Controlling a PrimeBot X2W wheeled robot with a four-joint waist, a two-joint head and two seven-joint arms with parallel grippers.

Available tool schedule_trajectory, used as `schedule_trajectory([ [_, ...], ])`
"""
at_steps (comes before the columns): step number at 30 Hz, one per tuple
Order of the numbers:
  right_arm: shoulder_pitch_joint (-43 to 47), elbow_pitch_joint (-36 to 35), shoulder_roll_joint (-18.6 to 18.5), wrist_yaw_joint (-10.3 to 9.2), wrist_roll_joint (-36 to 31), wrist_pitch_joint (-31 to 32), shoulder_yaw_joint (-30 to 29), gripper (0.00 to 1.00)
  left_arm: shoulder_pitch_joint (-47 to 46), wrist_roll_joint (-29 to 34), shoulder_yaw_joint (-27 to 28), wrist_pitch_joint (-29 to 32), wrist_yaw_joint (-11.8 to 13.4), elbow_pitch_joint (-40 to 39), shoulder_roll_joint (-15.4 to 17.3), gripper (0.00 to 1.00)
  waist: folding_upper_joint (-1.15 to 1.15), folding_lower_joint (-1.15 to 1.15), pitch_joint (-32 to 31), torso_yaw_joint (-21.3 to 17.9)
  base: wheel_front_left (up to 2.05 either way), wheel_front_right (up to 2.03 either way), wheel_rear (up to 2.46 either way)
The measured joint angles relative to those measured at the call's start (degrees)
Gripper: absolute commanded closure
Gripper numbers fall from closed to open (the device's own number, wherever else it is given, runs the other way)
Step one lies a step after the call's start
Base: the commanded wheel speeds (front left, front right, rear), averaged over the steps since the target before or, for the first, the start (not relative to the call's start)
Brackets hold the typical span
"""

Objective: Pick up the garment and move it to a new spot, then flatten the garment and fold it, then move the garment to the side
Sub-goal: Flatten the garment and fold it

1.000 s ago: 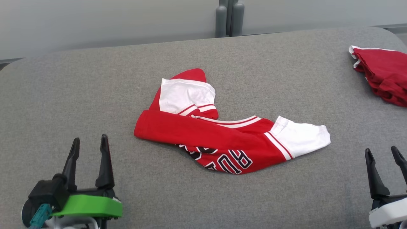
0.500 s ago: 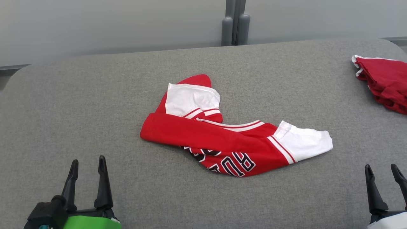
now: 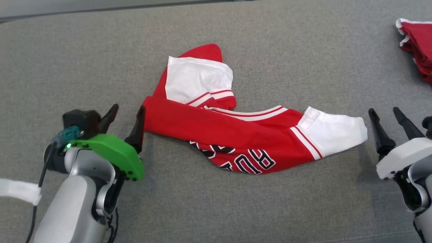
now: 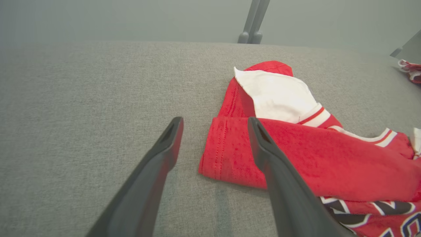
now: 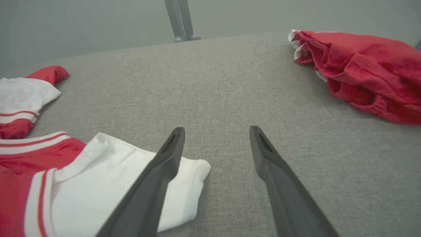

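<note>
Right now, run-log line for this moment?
phase: pre-grasp | garment: crumpled on surface, not held | left gripper: open, at its left end | right gripper: open, beside white sleeve

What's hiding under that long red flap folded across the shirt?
Black-and-white lettering pokes out below the flap, and a striped white sleeve emerges behind it. The rest of the lettering is covered, so the word can't be read.

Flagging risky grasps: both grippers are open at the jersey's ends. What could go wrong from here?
The left gripper stands at the garment's doubled-over red edge; it may pinch one layer only and lift it bunched. The right gripper sits just off the white sleeve tip, so closing might catch little cloth. A second red garment lies further right and could tangle.
</note>
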Motion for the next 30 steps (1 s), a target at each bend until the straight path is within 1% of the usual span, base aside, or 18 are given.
schedule_trajectory([
  [3, -3.1, 3.8, -0.2, 0.01, 0.8, 1.4, 2.8, 0.0, -3.5, -0.7, -1.7, 5.3, -0.6, 1.6, -0.9, 0.0, 0.0, 0.0, 2.7, -0.2, 0.0, 0.0, 0.0],
  [7, -4.3, 6.8, -0.3, 0.01, 3.3, 3.1, 5.6, 0.0, -7.6, -2.4, -2.7, 10.8, -1.8, 5.0, -0.9, 0.0, 0.0, 0.0, 5.5, 0.0, 0.0, 0.0, 0.0],
  [12, -5.5, 6.6, -1.6, -0.15, 6.6, 3.2, 9.6, 0.0, -11.1, -2.4, -3.2, 13.8, -2.7, 7.0, 0.7, 0.0, 0.0, 0.0, 7.7, 0.3, 0.0, 0.0, 0.0],
  [13, -5.7, 6.4, -1.7, -0.24, 7.6, 3.2, 10.1, 0.12, -11.3, -2.4, -3.3, 13.9, -2.7, 7.0, 0.7, 0.0, 0.0, 0.0, 7.9, 0.4, 0.0, 0.0, 0.0],
  [14, -5.8, 6.2, -1.8, -0.3, 8.7, 3.2, 10.7, 0.28, -11.4, -2.3, -3.5, 13.9, -2.7, 6.8, 0.6, 0.0, 0.0, 0.0, 8.0, 0.4, 0.0, 0.0, 0.0],
  [15, -5.8, 5.8, -2.0, -0.3, 9.9, 3.4, 11.2, 0.35, -11.4, -2.3, -3.9, 14.0, -2.6, 6.7, 0.3, 0.0, 0.0, 0.0, 8.1, 0.4, 0.0, 0.0, 0.0],
  [16, -5.8, 5.5, -2.4, -0.3, 10.9, 3.7, 11.6, 0.36, -11.4, -2.3, -4.3, 14.0, -2.6, 6.7, -0.2, 0.0, 0.0, 0.0, 8.1, 0.5, 0.0, 0.0, 0.0],
  [17, -5.6, 5.1, -2.8, -0.3, 11.9, 4.0, 11.9, 0.33, -11.3, -2.3, -4.7, 14.4, -2.6, 6.7, -0.7, 0.0, 0.0, 0.0, 8.2, 0.7, 0.0, 0.0, 0.0],
  [19, -4.9, 3.8, -3.8, -0.3, 13.4, 4.5, 12.7, 0.4, -11.2, -2.5, -5.1, 14.7, -2.6, 7.2, -1.1, 0.0, 0.0, 0.0, 8.3, 1.0, 0.0, 0.0, 0.0],
  [20, -4.5, 3.2, -4.4, -0.3, 14.1, 4.6, 12.9, 0.52, -11.2, -2.5, -5.1, 14.7, -2.6, 7.8, -1.1, 0.0, 0.0, 0.0, 8.4, 1.2, 0.0, 0.0, 0.0],
  [21, -4.0, 2.5, -5.0, -0.25, 14.6, 4.7, 12.9, 0.57, -11.3, -2.5, -5.0, 14.4, -2.4, 8.3, -1.1, 0.0, 0.0, 0.0, 8.5, 1.3, 0.0, 0.0, 0.0],
  [22, -3.6, 2.0, -5.5, -0.2, 15.1, 4.8, 13.0, 0.57, -11.3, -2.5, -4.9, 14.2, -2.1, 8.9, -1.2, 0.0, 0.0, 0.0, 8.7, 1.4, 0.0, 0.0, 0.0],
  [23, -3.1, 1.4, -5.9, -0.13, 15.4, 4.9, 12.9, 0.54, -11.4, -2.5, -4.8, 13.7, -2.0, 9.5, -1.4, 0.0, 0.0, 0.0, 8.8, 1.6, 0.0, 0.0, 0.0],
  [27, -1.5, -0.5, -7.3, -0.07, 16.0, 5.0, 12.4, 0.54, -13.3, -2.5, -4.8, 12.3, -2.0, 12.0, -2.5, 0.0, 0.0, 0.0, 9.2, 2.2, 0.0, 0.0, 0.0],
  [30, -0.4, -1.6, -7.7, -0.03, 16.1, 5.3, 11.7, 0.54, -14.2, -2.9, -5.1, 11.8, -3.0, 13.2, -3.6, 0.0, 0.0, 0.0, 9.3, 2.5, 0.0, 0.0, 0.0],
])
